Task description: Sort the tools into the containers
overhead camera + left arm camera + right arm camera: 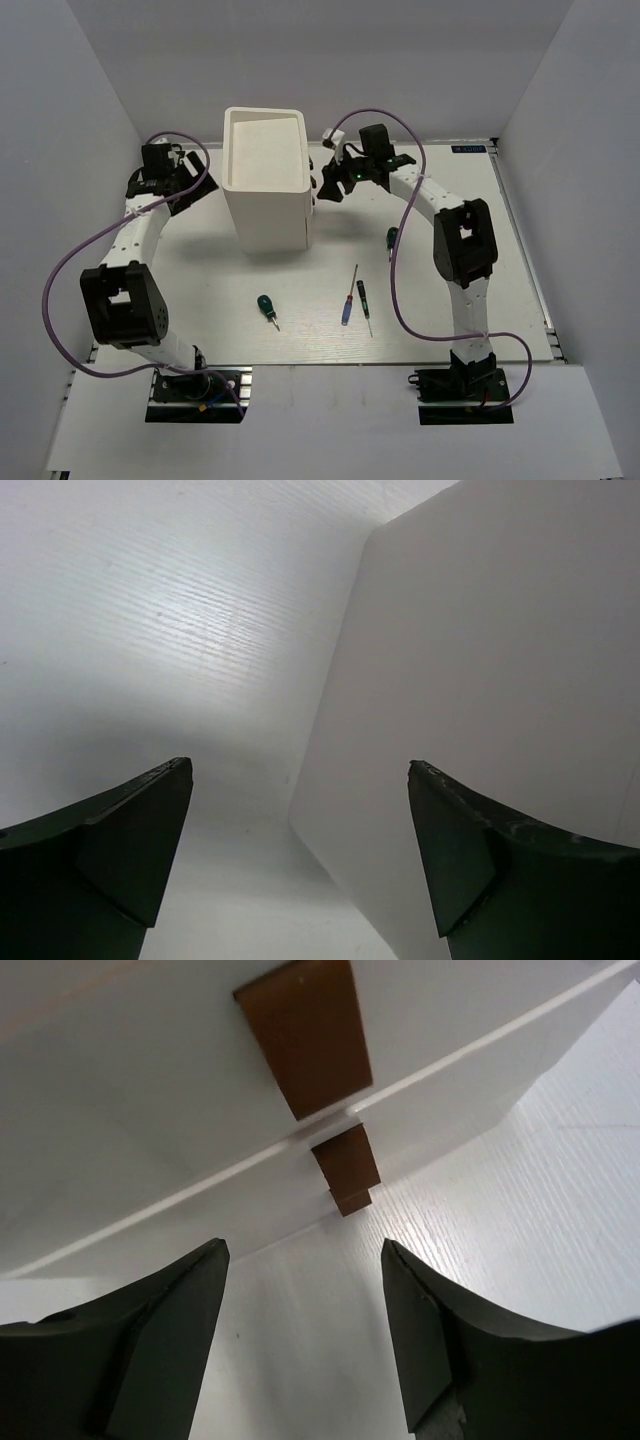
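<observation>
Two pincers open and empty: left pincer (300, 840) beside cabinet (270, 215), right pincer (305, 1305) facing drawer knob (345, 1165); centre knob squarely before closing, pull straight.

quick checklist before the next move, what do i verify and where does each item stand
1. Left gripper open and empty: ok.
2. Right gripper open, nothing between its fingers: ok.
3. Right gripper clear of the drawer knobs: ok, they sit ahead, untouched.
4. A drawer open to take a tool: not ok, the fronts look flush.
5. Green screwdriver, blue screwdriver and black screwdriver lying free on the table: ok.
6. Second green screwdriver free of the purple cable: not ok, the cable runs right by it.
</observation>
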